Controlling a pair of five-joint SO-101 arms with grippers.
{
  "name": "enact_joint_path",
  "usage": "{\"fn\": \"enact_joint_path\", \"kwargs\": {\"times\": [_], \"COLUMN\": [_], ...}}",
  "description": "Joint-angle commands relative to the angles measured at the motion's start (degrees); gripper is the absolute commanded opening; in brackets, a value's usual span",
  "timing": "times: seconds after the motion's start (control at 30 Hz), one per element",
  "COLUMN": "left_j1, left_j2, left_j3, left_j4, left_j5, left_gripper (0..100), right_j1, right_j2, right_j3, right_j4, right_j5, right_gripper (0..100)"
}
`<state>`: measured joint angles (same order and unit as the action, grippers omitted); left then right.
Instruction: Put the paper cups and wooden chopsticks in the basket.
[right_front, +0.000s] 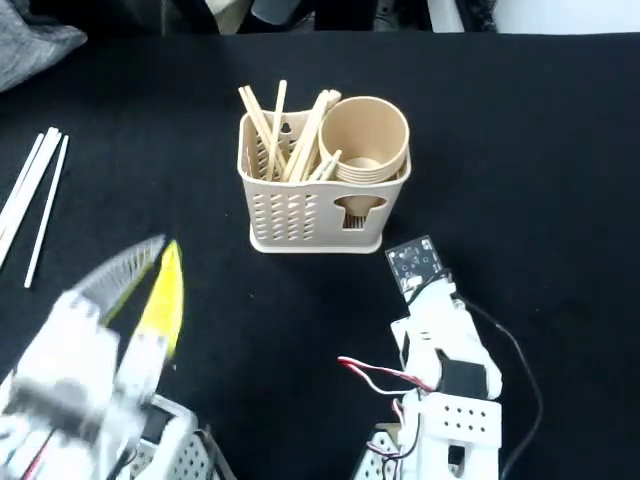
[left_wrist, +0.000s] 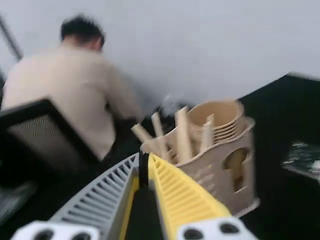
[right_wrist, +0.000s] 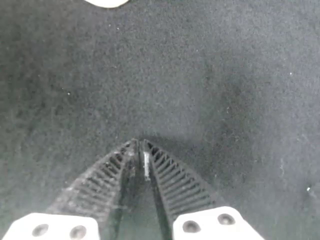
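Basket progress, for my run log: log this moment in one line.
basket: paper cups, chopsticks inside | loose chopsticks: on table | left gripper: shut, empty | right gripper: shut, empty

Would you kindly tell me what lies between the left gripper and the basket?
Nothing lies there: in the high view, the stretch of black table between the left gripper and the basket is bare.

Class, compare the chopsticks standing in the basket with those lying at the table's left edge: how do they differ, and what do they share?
Pose: the basket chopsticks lean upright, tips above the rim; the loose chopsticks lie flat on the table. Place: the basket chopsticks sit in the basket beside the paper cups; the loose chopsticks lie outside, well apart. Look: basket chopsticks are tan, loose chopsticks paler. Both are thin, straight sticks.
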<state>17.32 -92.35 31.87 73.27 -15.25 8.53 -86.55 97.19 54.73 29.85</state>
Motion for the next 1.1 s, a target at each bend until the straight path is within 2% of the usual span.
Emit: {"fn": "enact_joint_path", "kwargs": {"times": [0.0, 0.17, 0.3, 0.47, 0.57, 0.87, 1.07], "left_j1": [-17.71, -34.15, -43.12, -52.53, -54.64, -57.63, -57.98], "left_j2": [11.43, 24.79, 37.89, 57.67, 70.59, 110.15, 134.59], "left_j3": [2.68, 0.66, -3.91, -14.73, -23.78, -59.30, -84.44], "left_j4": [-6.95, -9.14, -9.85, -12.40, -10.02, 6.59, 9.67], "left_j5": [-1.05, -6.24, -11.78, -12.57, -16.26, -27.60, -28.04], "left_gripper": [4, 14, 17, 18, 18, 18, 22], "right_j1": [-0.26, -0.26, -0.26, -0.26, -0.79, -1.58, -1.58], "right_j2": [-0.57, -0.57, -0.57, -0.57, -0.57, -0.57, -0.57], "right_j3": [-0.04, -0.04, -0.04, -0.04, -0.04, -0.04, -0.04], "right_j4": [0.09, 0.09, 0.09, 0.09, -0.09, 0.00, 0.00], "right_j5": [0.26, 0.26, 0.26, 0.26, -0.18, -0.09, -0.09], "right_gripper": [1.2, 1.2, 1.2, 1.2, 1.2, 1.2, 1.2]}}
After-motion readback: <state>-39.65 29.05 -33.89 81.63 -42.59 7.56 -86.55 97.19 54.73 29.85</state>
